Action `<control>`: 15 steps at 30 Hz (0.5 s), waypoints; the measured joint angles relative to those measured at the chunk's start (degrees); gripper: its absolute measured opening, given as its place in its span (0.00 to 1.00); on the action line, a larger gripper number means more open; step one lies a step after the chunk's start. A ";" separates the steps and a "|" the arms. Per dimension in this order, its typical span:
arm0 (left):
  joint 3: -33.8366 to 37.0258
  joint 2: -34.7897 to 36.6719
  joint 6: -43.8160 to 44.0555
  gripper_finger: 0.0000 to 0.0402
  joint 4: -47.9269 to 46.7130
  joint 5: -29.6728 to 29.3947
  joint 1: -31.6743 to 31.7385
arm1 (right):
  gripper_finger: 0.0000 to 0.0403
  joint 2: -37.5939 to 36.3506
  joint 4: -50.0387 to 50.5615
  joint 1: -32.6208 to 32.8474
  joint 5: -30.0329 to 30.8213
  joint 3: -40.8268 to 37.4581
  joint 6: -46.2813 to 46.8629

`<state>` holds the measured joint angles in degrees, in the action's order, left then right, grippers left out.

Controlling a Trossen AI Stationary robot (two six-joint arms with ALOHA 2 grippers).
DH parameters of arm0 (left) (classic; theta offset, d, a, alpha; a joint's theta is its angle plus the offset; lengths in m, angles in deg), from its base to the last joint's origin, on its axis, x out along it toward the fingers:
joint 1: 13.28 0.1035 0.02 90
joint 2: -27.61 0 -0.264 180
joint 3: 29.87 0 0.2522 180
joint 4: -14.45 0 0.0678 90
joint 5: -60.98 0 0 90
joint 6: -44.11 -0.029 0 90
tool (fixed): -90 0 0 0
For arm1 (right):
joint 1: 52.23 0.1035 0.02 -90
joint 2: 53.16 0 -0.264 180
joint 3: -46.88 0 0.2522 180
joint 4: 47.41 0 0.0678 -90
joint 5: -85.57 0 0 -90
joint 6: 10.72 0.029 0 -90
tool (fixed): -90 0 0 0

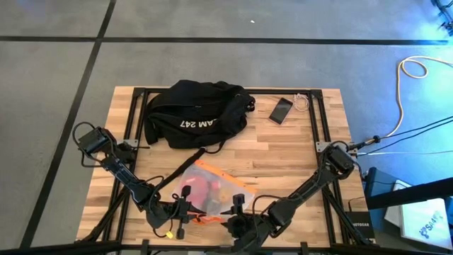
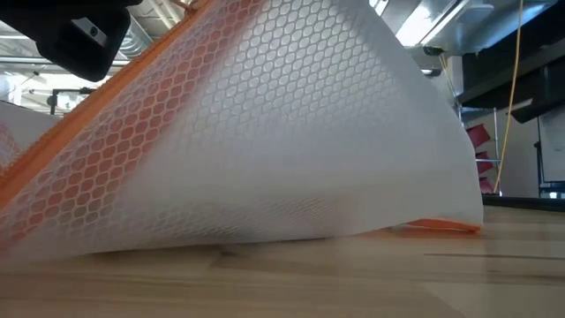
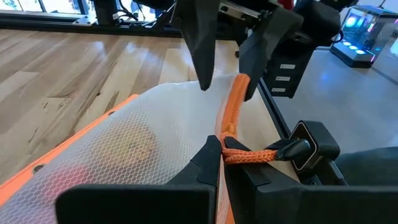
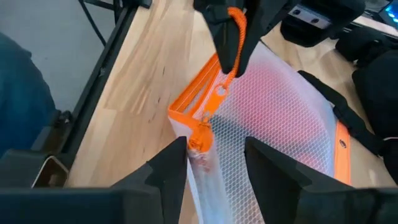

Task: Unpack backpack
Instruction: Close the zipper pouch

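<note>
1. mesh pouch (image 1: 207, 188), orange-trimmed, lies out on the table's near edge; left gripper (image 3: 219, 163) is clenched on its orange cord (image 3: 249, 155).
2. right gripper (image 4: 214, 158) straddles the pouch's corner, fingers not yet clamped.
3. backpack (image 1: 195, 113) sits at the far side; any remaining contents are hidden.

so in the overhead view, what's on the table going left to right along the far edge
backpack → black phone → small white cable, lying just beside the phone's right side
</note>
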<state>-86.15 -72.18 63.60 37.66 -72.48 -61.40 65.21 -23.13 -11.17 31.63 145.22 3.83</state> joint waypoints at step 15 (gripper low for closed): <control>0.00 0.00 -0.18 0.00 -0.02 0.02 0.00 | 0.01 0.00 0.10 -0.59 -3.01 0.02 -3.01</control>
<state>-86.15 -72.18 63.42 37.64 -72.46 -61.40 65.21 -23.04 -11.76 28.62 145.24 0.82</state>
